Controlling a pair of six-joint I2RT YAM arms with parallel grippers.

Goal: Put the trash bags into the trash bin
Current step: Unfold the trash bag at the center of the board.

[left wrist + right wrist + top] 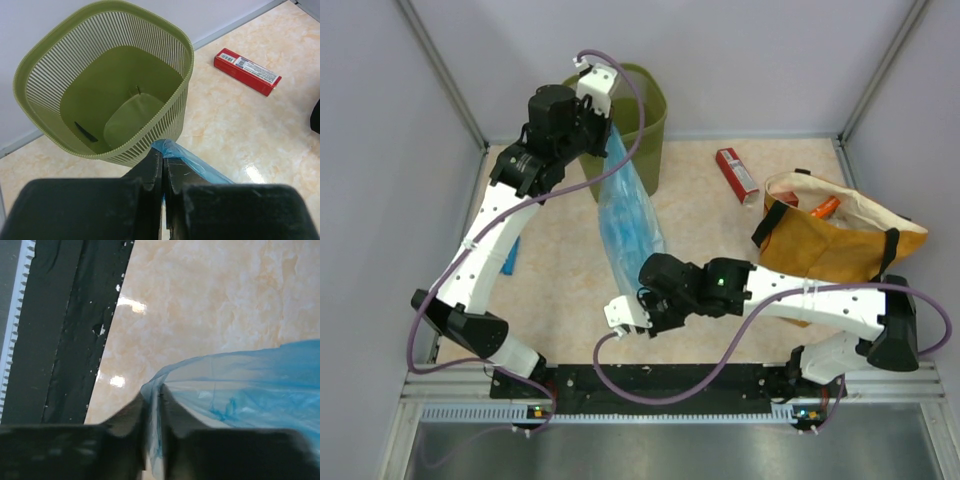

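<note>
The olive-green mesh trash bin (pixel 647 112) stands at the back of the table. A big crinkly light-blue trash bag (pixel 630 215) is stretched between my two grippers. My left gripper (pixel 608 135) holds the bag's far end just beside the bin's near rim. In the left wrist view this gripper (pixel 164 156) is shut on blue film (pixel 200 162), with the bin's mouth (pixel 167 67) below and ahead. My right gripper (pixel 640 287) holds the near end. The right wrist view shows this gripper (pixel 152 392) shut on the bag's edge (pixel 240 385) above the table.
A flat red box (pixel 736 172) lies right of the bin. A mustard-orange sack with black handles (pixel 830 245) stands at the right, with an orange item (pixel 825 208) inside. A small blue piece (pixel 510 255) shows beside the left arm. The black base rail (pixel 65 325) runs along the near edge.
</note>
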